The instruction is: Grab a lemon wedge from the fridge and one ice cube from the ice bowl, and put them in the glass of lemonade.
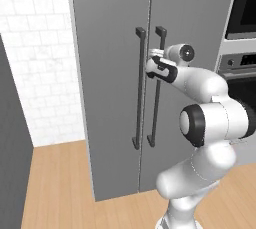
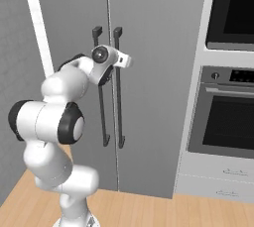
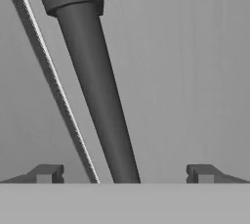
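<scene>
The fridge [image 1: 115, 83] fills the centre of both base views, its doors closed. In the hand view the right door handle [image 3: 97, 96] runs as a long bar from upper left to bottom centre, between the wide open jaws of the gripper [image 3: 122, 173].

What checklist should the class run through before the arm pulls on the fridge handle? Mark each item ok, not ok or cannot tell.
1. Fridge doors both shut, nothing opened yet: ok.
2. Gripper open wide: ok.
3. Right door handle lies between the fingertips: ok.
4. Fingertips touching the handle: not ok, gaps on both sides.
5. Gripper reaches far enough past the bar to close on it: cannot tell.
6. Lemon wedge inside: cannot tell, doors closed.
</scene>
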